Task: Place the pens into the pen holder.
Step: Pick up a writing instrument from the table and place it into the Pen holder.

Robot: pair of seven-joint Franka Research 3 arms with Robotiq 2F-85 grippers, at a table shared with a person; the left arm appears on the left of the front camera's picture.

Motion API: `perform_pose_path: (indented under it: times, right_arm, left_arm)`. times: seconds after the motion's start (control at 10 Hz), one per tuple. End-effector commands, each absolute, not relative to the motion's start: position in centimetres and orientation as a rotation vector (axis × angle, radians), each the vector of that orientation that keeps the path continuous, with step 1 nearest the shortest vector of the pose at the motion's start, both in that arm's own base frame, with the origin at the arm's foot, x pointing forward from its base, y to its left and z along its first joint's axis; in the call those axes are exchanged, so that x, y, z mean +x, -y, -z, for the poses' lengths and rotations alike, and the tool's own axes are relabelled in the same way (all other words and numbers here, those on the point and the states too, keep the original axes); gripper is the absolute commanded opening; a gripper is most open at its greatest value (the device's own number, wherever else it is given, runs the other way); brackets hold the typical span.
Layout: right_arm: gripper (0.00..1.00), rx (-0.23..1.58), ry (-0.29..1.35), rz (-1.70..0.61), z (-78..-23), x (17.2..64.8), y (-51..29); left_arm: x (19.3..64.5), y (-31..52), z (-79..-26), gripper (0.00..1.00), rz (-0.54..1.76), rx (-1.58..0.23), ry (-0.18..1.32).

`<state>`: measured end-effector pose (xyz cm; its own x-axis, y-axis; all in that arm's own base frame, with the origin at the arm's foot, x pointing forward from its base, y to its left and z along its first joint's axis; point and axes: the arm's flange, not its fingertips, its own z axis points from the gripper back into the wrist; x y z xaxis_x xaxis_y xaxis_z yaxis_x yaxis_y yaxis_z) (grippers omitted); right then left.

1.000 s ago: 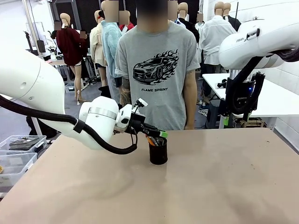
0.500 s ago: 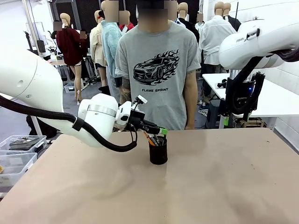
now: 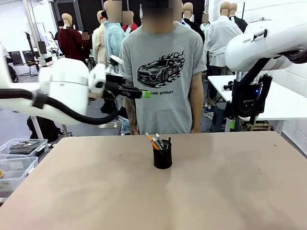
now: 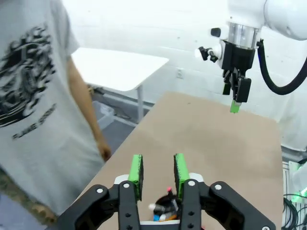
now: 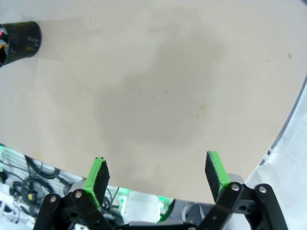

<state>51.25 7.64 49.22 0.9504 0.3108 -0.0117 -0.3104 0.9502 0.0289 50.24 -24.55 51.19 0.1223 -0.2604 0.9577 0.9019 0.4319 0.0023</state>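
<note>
The pen holder (image 3: pixel 162 156), a small black mesh cup, stands mid-table with the pens (image 3: pixel 154 141) upright inside it, an orange one leaning left. My left gripper (image 3: pixel 145 94) hangs high above the table, left of the cup, pointing right. In the left wrist view its green pads (image 4: pixel 136 170) stand a little apart with nothing between them, and the pens (image 4: pixel 165 208) show far below. My right gripper (image 3: pixel 232 123) hovers at the right, open and empty (image 5: pixel 157 175); the pen holder (image 5: pixel 19 40) sits at the top-left corner of its view.
A person in a grey T-shirt (image 3: pixel 160 72) stands at the far edge of the tan table (image 3: pixel 216 191). Clear plastic bins (image 3: pixel 19 155) sit off the left edge. A white table (image 3: pixel 283 103) stands behind on the right.
My left gripper has lifted off the pen holder's rim and swung up and to the left. The pens stay in the cup. The right arm has not moved.
</note>
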Motion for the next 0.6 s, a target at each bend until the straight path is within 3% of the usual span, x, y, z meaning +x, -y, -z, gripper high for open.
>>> perform_pose_path:
  times: [0.0,0.1,0.2,0.5]
  right_arm:
    - [1.00,0.023,-0.020,-0.313,-49.4,51.3,-7.7]
    - [1.00,0.023,-0.020,-0.313,-49.4,51.3,-7.7]
    - [1.00,0.023,-0.020,-0.313,-49.4,51.3,-7.7]
    - [1.00,0.023,-0.020,-0.313,-49.4,51.3,-7.7]
  left_arm:
    - [46.9,21.4,-52.5,0.70,0.928,-0.571,0.985]
    - [46.6,20.0,-53.5,0.90,0.888,-0.456,0.919]
    - [46.2,18.5,-54.4,1.00,0.862,-0.383,0.818]
    - [44.8,14.5,-55.2,1.00,0.686,-0.156,0.541]
